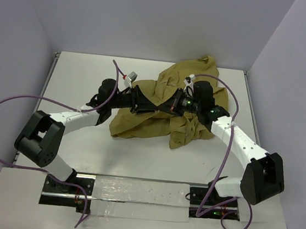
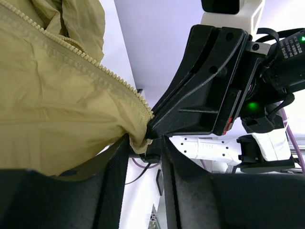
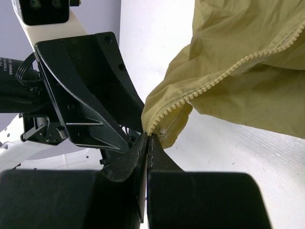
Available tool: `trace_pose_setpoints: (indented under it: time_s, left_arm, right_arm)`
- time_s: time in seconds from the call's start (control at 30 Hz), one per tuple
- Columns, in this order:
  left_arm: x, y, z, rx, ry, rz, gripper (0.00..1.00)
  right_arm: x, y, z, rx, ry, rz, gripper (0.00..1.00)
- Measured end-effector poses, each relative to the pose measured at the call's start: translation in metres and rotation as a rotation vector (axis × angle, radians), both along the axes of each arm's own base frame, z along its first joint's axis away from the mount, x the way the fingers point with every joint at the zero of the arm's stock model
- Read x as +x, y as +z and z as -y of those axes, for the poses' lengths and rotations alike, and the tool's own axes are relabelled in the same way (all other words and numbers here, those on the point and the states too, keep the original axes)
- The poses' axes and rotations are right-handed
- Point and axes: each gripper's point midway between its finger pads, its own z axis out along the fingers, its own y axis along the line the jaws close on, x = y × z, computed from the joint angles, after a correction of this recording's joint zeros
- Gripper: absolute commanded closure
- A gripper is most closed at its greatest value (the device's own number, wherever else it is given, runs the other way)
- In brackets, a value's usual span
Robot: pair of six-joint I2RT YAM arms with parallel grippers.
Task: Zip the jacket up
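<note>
Centrally, right gripper [image 3: 148, 138] clamped on jacket [image 3: 238, 95] edge, left gripper [image 2: 144, 144] narrowly parted, cloth between, hold cannot be told.

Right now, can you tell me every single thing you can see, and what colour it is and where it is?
jacket: one, olive-tan, crumpled on the middle of the table
zipper teeth: rows, same tan, along the jacket's open edges
table: one, white, under everything
walls: three, pale lilac-grey, around the table
pale sheet: one, whitish, near edge between the arm bases
cables: two, purple, looping along the arms
left arm: one, white and black, reaching in from the left
right arm: one, white and black, reaching in from the right
left pincer: one, black, jacket corner between its fingers
right pincer: one, black, pinched on the zipper end
</note>
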Motion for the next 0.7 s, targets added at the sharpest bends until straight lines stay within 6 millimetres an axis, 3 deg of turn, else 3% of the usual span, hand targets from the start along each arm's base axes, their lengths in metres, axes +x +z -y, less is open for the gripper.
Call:
trace_pose_setpoints:
  time_s: [0.23,0.43,0.67,0.7]
  left_arm:
    - [0.0000,0.0002,0.0000,-0.001,0.000,0.000,0.73]
    - [0.0005,0.0023,0.0003,-0.007,0.001,0.008,0.70]
    - [0.0010,0.0053,0.0006,-0.016,0.000,0.022,0.83]
    - [0.0010,0.0057,0.0007,-0.018,0.000,0.023,0.90]
  right_arm:
    - [0.0005,0.0025,-0.0011,0.011,0.000,0.002,1.00]
    - [0.0008,0.0031,-0.0009,0.016,-0.003,-0.003,1.00]
    - [0.0017,0.0046,-0.0011,0.024,-0.007,-0.005,1.00]
    - [0.0020,0.0049,-0.0011,0.025,-0.008,-0.005,1.00]
